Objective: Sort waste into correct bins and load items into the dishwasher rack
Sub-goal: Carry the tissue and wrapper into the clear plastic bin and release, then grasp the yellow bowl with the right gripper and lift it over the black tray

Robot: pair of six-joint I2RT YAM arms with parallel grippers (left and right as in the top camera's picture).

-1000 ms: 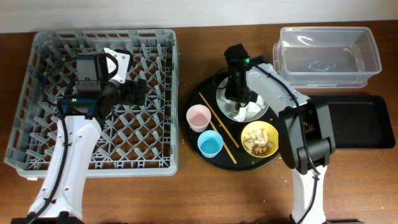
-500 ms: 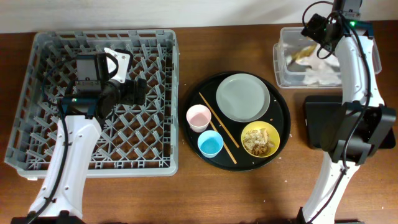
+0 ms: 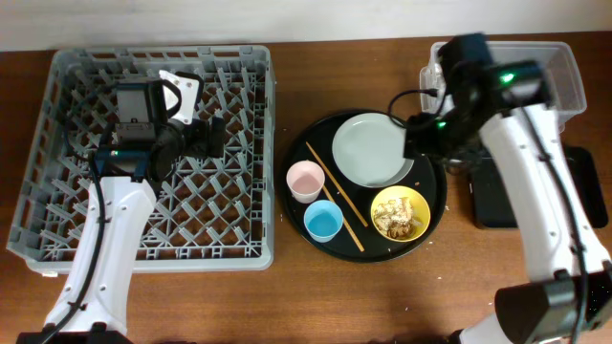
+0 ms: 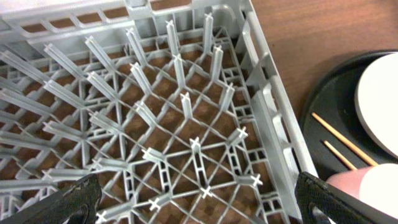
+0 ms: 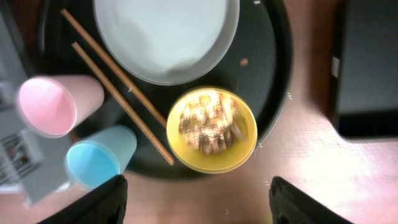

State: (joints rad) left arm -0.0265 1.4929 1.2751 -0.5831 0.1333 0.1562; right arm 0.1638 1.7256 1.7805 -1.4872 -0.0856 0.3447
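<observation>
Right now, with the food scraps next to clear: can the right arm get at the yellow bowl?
Probably yes: the right tool is open and faces the yellow bowl, with nothing between them.

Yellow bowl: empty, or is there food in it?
Not empty. The yellow bowl holds beige-brown crumbly scraps, visible in both the overhead and right wrist views.

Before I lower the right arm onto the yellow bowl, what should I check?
1. Right jaws open, nothing between them: ok.
2. Yellow bowl upright on the round black tray, food scraps inside: ok.
3. Bowl centred in the right wrist view: ok.
4. Chopsticks clear of the bowl's rim: not ok, one tip lies right beside it.
5. Clear tub has room: cannot tell, the right arm covers most of it.
6. Left jaws open above the rack, away from the tray: ok.
</observation>
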